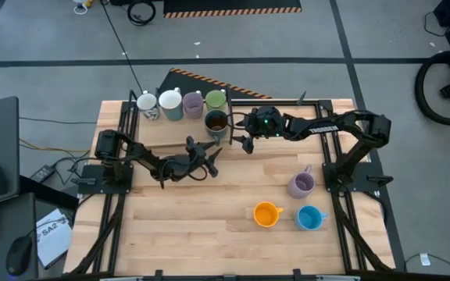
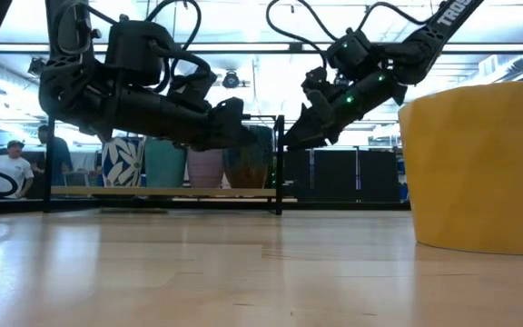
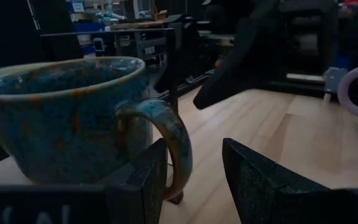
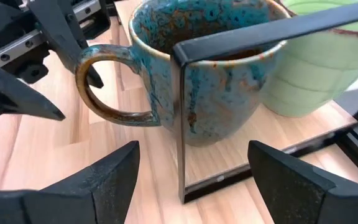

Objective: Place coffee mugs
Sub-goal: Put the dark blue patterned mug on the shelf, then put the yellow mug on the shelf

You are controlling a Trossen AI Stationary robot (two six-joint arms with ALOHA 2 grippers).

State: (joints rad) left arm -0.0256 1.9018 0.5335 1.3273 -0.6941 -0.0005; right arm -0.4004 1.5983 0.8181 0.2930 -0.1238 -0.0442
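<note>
The wooden table (image 1: 209, 203) carries all the mugs. With the table centre as the clock hub, the left arm reaches in from 9 o'clock and the right arm from 3 o'clock.

Four mugs form a row at 12 o'clock: a white mug with a blue pattern, a pale teal mug, a lilac mug (image 1: 192, 102) and a green mug (image 1: 216, 98). The dark brown mug (image 1: 216, 122), with its blue-speckled glaze, stands just in front of the green one.

A second lilac mug (image 1: 301, 184) sits at 3 o'clock; the orange mug (image 1: 266, 214) sits at 5 o'clock and the blue mug at 4 o'clock.

The left gripper (image 1: 209, 152) is spread beside the brown mug's handle, gripping nothing. The right gripper (image 1: 243, 133) is spread wide, facing that mug, empty.
</note>
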